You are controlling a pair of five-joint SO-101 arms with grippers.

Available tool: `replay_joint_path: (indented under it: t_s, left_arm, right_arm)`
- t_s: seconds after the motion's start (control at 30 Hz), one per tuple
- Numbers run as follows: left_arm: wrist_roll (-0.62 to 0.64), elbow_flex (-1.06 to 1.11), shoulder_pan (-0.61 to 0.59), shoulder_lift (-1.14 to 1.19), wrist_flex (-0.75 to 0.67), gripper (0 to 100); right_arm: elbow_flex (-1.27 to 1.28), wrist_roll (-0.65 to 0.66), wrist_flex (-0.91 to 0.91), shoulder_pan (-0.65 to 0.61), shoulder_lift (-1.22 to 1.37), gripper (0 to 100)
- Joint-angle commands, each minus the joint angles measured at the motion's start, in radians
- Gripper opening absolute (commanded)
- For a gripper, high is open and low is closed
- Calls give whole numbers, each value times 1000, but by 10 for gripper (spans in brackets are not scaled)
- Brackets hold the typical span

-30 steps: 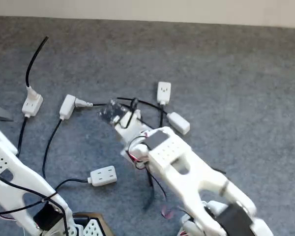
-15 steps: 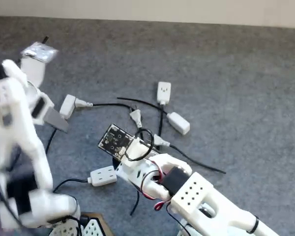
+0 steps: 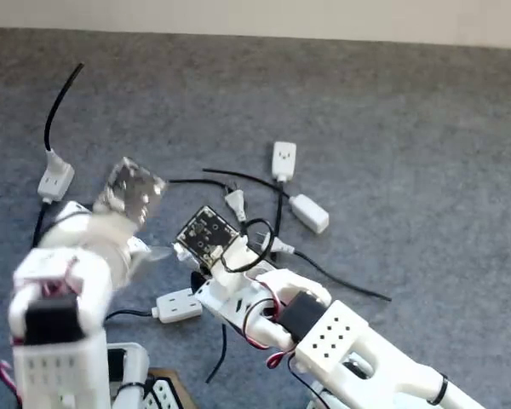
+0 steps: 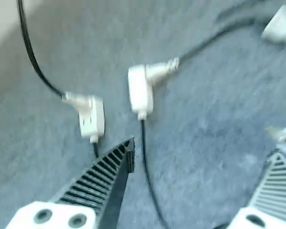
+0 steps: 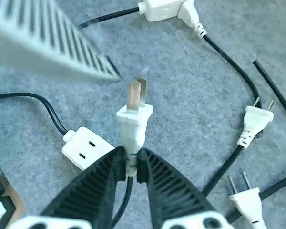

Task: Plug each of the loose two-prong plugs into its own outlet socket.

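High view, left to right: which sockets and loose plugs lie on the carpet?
Far-left socket → front socket → loose plug → back socket → angled socket block.

You seem to be at a lab or office test setup: your surface (image 3: 426,128) wears grey, carpet-like felt, with a plain pale wall (image 3: 324,17) behind it.

Left arm (image 3: 68,273) sweeps up from low left, then swings down toward centre; its gripper (image 4: 202,152) now hangs spread above a white socket (image 4: 140,90). Right gripper (image 5: 130,160) has drawn back from the cord tangle with a plug (image 5: 133,119) pinched, dragging its black cord (image 3: 341,285) along
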Motion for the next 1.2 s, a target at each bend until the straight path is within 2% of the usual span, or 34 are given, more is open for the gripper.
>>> replay_joint_path:
  t_s: [0.0,0.1,0.27,0.53,0.93,1.17]
  left_arm:
    - [137,44,91,-213,-21,421]
    - [190,51,99,-260,-20,425]
    - [195,125,99,-265,-32,425]
    - [193,323,97,-266,-190,425]
    - [192,473,48,-274,-272,425]
    - [192,495,48,-274,-273,425]
  right_arm:
    - [-8,-26,-21,-2,-27,6]
    - [22,-23,-22,-2,-27,6]
    - [22,-25,-18,-4,-28,6]
    - [-76,-28,87,-73,-31,6]
    - [-318,-18,275,-2,-38,6]
    - [-372,-18,295,1,-38,6]
